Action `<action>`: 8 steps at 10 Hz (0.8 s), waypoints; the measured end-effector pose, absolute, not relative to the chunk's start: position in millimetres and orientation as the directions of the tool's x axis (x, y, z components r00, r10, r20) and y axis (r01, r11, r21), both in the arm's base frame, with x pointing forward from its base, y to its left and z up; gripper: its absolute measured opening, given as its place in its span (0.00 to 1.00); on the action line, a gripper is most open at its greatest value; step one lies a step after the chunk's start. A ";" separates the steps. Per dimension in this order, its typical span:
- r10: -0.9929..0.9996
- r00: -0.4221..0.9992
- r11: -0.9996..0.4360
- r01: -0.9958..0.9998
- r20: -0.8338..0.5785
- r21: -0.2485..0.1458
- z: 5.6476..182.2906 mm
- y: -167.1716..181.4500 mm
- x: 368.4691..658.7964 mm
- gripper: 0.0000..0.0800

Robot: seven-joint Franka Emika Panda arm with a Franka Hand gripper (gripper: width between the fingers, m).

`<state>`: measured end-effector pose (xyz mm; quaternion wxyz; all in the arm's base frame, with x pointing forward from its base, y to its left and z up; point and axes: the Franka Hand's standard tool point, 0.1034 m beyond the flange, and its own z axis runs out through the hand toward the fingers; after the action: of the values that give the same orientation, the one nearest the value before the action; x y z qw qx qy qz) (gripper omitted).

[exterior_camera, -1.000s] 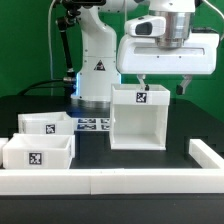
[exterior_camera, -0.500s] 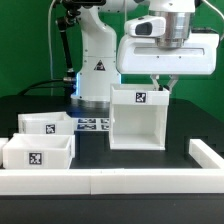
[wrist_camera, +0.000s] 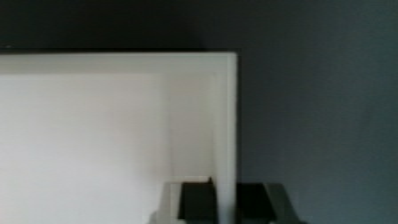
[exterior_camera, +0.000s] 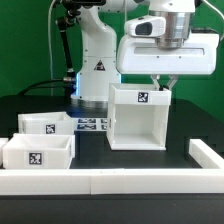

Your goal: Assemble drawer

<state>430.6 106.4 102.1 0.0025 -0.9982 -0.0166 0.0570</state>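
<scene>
The drawer's tall white shell (exterior_camera: 138,125) stands upright on the black table, its open front facing the camera and a marker tag on its top edge. Two small open-top trays (exterior_camera: 47,124) (exterior_camera: 38,155) sit at the exterior view's left, each with a tag. My gripper (exterior_camera: 161,84) is above the shell's right top corner, with its fingers closed on the shell's right wall. In the wrist view the shell (wrist_camera: 107,130) fills the left part of the frame, and the two dark fingers of my gripper (wrist_camera: 231,200) stand on either side of its thin wall.
A long low white rail (exterior_camera: 110,181) runs along the table's front and turns up the exterior view's right side (exterior_camera: 207,153). The marker board (exterior_camera: 92,124) lies between the trays and the shell. The arm's white base (exterior_camera: 98,60) stands behind.
One second ago the fingers were spread wide above the shell. They have since closed onto the shell's right wall. The shell has turned slightly; the trays have not moved.
</scene>
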 end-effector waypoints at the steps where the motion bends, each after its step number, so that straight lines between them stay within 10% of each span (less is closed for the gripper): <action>1: 0.033 0.993 -0.999 0.033 -0.114 -0.007 102.0 106.4 430.6 0.05; 8: 0.067 0.996 -0.997 0.065 -0.057 -0.037 103.0 97.3 528.8 0.05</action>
<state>528.8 97.3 103.0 0.0174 -0.9989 -0.0332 0.0292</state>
